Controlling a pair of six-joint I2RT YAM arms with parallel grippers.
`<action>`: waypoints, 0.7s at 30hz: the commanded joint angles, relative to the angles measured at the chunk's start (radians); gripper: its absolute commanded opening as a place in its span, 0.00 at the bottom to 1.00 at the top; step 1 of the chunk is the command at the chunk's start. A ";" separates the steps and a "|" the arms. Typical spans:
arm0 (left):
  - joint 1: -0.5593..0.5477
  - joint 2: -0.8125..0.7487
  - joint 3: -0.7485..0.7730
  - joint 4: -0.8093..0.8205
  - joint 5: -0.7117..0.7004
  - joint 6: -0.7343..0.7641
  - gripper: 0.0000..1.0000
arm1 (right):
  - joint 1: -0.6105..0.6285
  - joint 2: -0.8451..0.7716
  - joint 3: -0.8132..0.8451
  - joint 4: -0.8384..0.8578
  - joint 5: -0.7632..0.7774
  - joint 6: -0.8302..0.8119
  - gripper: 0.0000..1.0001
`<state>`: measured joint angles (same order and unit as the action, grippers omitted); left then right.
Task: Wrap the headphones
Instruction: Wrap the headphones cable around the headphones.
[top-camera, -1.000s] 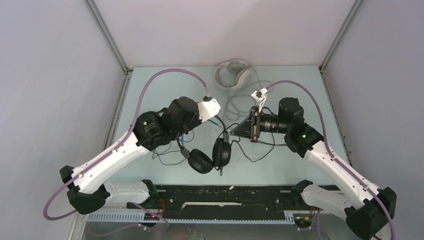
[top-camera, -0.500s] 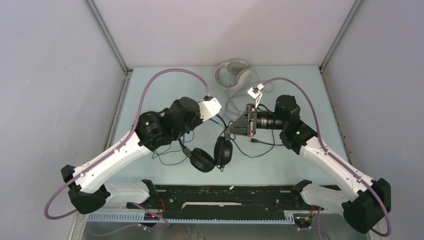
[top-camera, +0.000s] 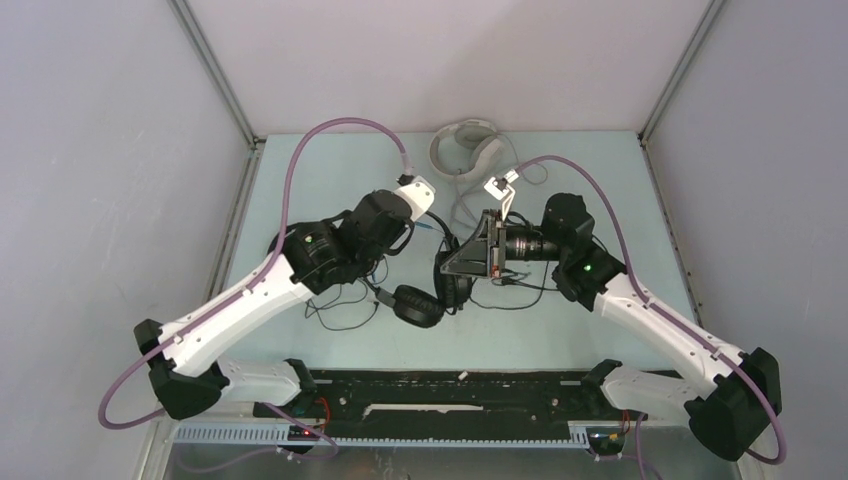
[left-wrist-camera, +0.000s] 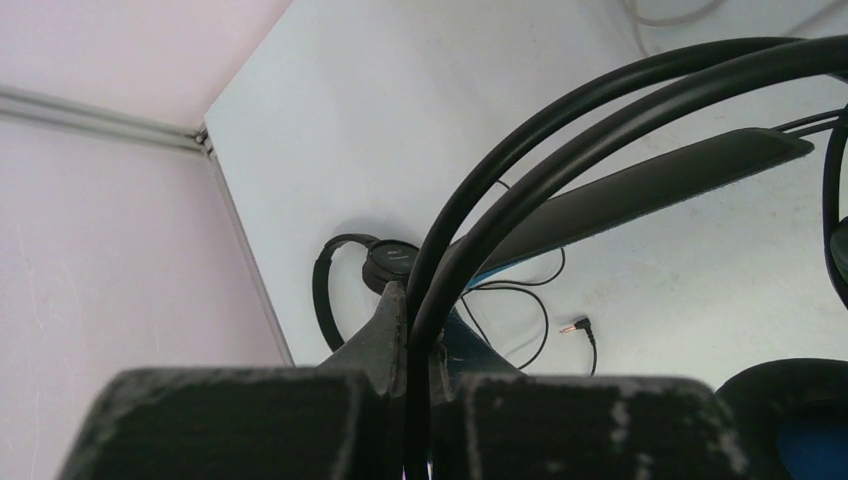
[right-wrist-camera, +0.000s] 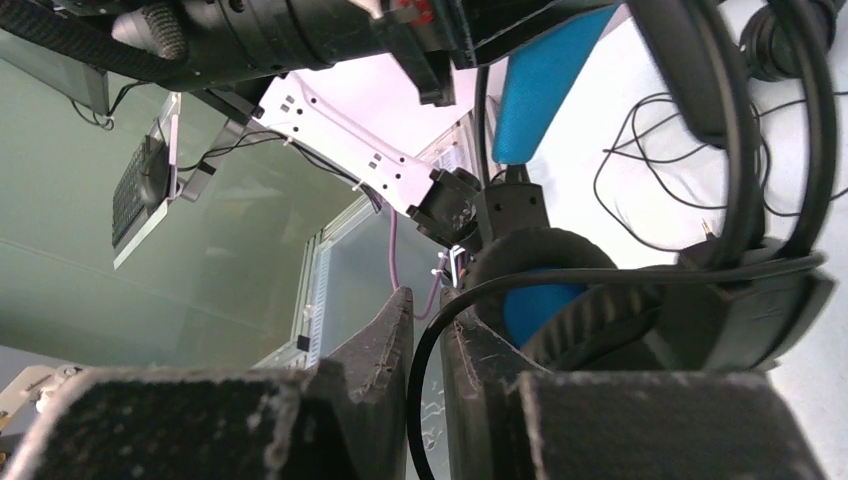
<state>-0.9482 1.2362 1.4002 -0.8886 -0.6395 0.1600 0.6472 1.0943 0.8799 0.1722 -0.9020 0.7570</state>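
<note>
Left end effector (left-wrist-camera: 414, 318) clenched on black headphones (top-camera: 416, 305) headband wires. Right end effector (right-wrist-camera: 428, 310) jaws slightly parted, black cord (right-wrist-camera: 640, 274) running through gap. Headphones at bench (top-camera: 530, 335) centre, between arms.

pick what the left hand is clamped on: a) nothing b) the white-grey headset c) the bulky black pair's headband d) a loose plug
c: the left wrist view shows the left hand shut on the headband of the black headphones; the white-grey headset lies apart at the far edge.
</note>
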 joint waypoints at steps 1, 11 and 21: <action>0.005 0.007 0.074 0.007 -0.177 -0.130 0.00 | 0.034 -0.004 0.050 0.150 -0.025 0.022 0.18; 0.036 0.024 0.154 -0.006 -0.233 -0.436 0.00 | 0.137 0.007 0.078 0.123 0.134 -0.053 0.18; 0.140 0.007 0.151 0.014 -0.057 -0.698 0.00 | 0.259 -0.016 0.079 0.048 0.378 -0.271 0.18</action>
<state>-0.8547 1.2648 1.5021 -0.9531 -0.7597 -0.3527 0.8555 1.1130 0.9142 0.2359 -0.6373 0.6136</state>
